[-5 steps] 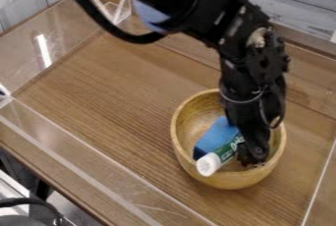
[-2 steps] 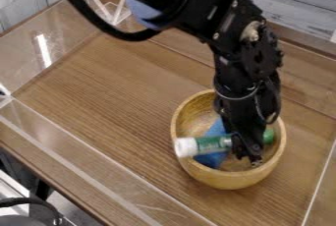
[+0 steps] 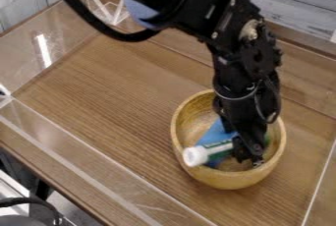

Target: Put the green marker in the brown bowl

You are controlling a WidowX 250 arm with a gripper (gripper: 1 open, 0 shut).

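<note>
Item — green marker [image 3: 213,152]: lying inside the brown bowl [image 3: 192,163], lower right of frame, white end pointing left. Pincer [image 3: 247,149] reaching down over it — grip state impossible to tell, possibly releasing. Risk: jaws snagging the marker while withdrawing, flicking it out.

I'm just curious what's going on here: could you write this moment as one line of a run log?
marker: green marker lying in brown bowl, beside a blue block | gripper: down inside bowl, over marker | hold: cannot tell
</note>
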